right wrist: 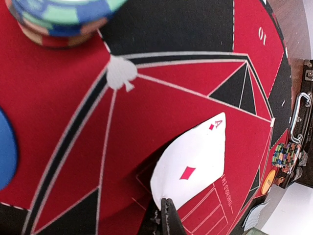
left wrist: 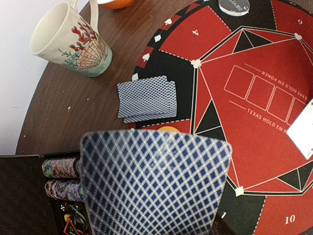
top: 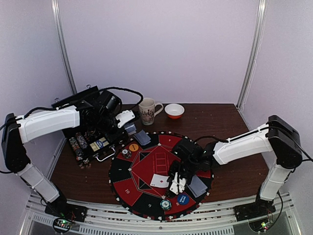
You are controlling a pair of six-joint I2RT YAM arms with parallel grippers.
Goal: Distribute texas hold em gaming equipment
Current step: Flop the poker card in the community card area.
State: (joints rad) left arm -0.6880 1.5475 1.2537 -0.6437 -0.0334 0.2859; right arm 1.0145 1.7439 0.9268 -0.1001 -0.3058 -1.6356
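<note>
So this looks maybe halfway, if that; the felt mat in the middle of the table already has some stuff on it: a pair of face-down cards at its far-left edge, another small pile of cards at its near-right edge, an orange disc and a greyish disc on the left side, plus a blue disc and one short chip stack along the near edge; the right gripper is pinched shut on the edge of the ace of diamonds, face up near the mat's centre with one side lifted a bit, so I'd guess it's headed for the row of card boxes, which look mostly bare; the left gripper is over the mat's far-left edge, beside the open case, with a blue-backed card clamped right in front of its camera; can't tell if that's one card or several; the loose chips sit in the case near the table's left edge, so handing out chips and most of the dealing look like what's left.
</note>
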